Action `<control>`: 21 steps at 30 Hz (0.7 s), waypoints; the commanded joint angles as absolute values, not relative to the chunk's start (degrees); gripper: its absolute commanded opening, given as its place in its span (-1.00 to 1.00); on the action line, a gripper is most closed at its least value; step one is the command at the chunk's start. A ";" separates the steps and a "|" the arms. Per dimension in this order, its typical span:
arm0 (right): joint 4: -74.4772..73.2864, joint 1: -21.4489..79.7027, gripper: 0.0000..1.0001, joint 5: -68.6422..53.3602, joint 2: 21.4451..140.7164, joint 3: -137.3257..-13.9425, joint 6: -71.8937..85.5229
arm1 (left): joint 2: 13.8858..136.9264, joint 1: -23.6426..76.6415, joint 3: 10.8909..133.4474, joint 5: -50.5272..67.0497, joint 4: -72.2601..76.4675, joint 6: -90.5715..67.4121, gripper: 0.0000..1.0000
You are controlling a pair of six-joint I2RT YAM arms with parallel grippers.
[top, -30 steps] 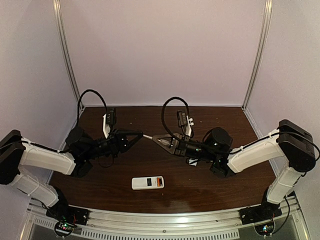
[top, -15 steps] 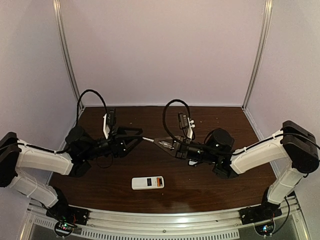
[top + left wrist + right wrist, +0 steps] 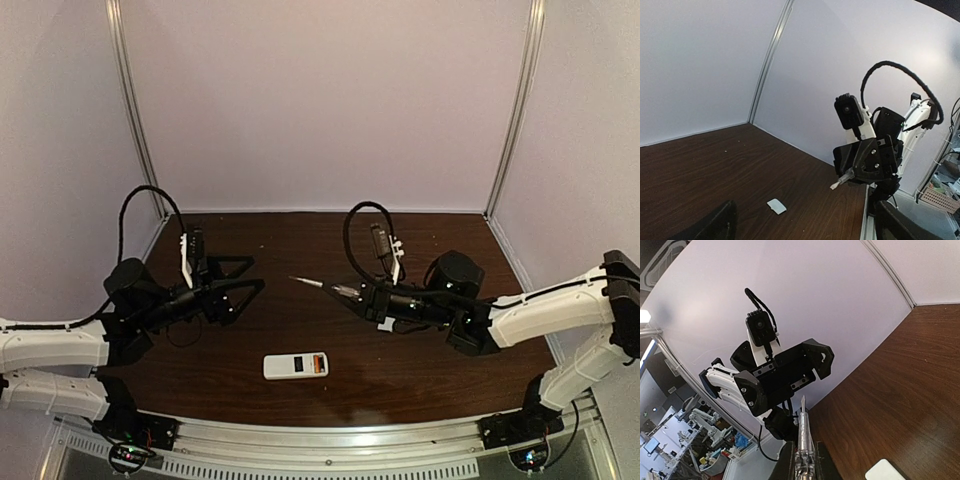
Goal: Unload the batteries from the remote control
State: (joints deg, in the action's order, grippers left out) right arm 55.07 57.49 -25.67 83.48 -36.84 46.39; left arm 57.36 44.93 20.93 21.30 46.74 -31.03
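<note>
L gripper (image 3: 250, 272) jaws wide apart, empty, up off the table (image 3: 400, 385). Remote control (image 3: 296, 365) lies flat, below and btwn both grippers, nearer the arm bases, touched by neither. R gripper (image 3: 342, 291) clamped on screwdriver (image 3: 308, 283), shaft sticking out toward L gripper, tip short of it.

Dark wood-grain desk (image 3: 300, 240), white remote control (image 3: 296, 365) lying flat near the front edge, small white square piece (image 3: 776, 206) flat on the wood, possibly a cover
</note>
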 commanded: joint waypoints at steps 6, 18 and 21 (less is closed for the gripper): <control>22.88 57.97 -1.00 -19.47 71.72 -39.64 23.04 | 50.33 44.56 16.68 13.44 34.98 -23.78 0.95; 5.98 58.01 -1.00 -14.91 65.53 -42.01 14.85 | 52.61 44.56 13.39 9.21 29.54 -17.23 0.95; 3.35 58.06 -1.00 -14.01 64.43 -42.18 14.40 | 53.50 44.54 12.01 7.95 30.15 -16.22 0.95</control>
State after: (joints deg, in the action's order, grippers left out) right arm 9.69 57.78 -16.69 66.41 -40.71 16.78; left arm 52.27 44.93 14.02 10.28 30.00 -19.62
